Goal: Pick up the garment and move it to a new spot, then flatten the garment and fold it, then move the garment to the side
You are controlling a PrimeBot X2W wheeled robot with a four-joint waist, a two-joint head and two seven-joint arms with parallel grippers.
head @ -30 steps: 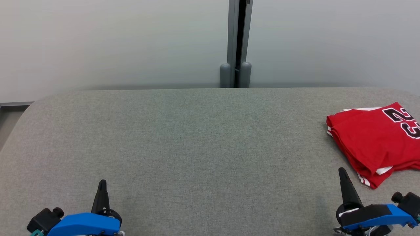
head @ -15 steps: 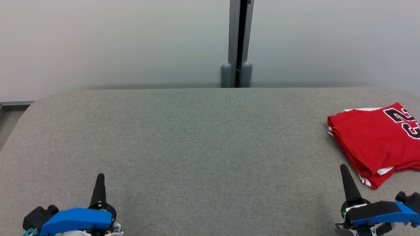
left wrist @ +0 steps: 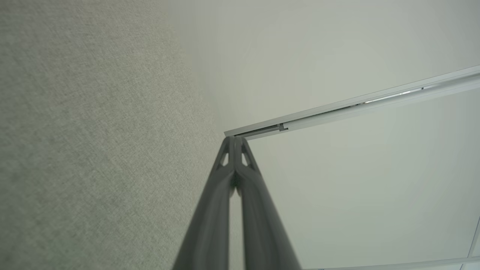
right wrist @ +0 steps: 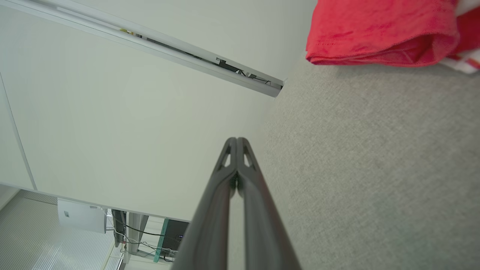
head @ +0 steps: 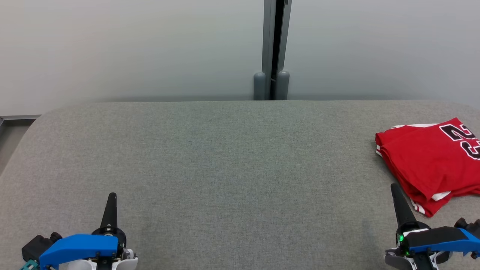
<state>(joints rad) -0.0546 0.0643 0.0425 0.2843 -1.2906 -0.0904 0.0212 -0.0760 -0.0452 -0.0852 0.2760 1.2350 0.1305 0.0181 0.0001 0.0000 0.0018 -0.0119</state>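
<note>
A folded red garment (head: 431, 157) with white trim and black numerals lies at the right side of the grey fabric surface (head: 232, 157), partly cut off by the frame edge. In the right wrist view the red garment (right wrist: 378, 33) lies at the top right, apart from the fingers. My right gripper (head: 394, 186) stands shut just below and left of the garment, touching nothing; its fingertips (right wrist: 236, 140) meet. My left gripper (head: 111, 195) is shut and empty at the lower left, its fingers (left wrist: 235, 139) pressed together.
A pale wall (head: 131, 48) with a grey vertical post (head: 273, 48) rises behind the surface's far edge. The surface's rounded left corner (head: 41, 116) drops off toward a ledge.
Both arms have risen slightly, while the picture has shifted slightly. The garment lies as before.
</note>
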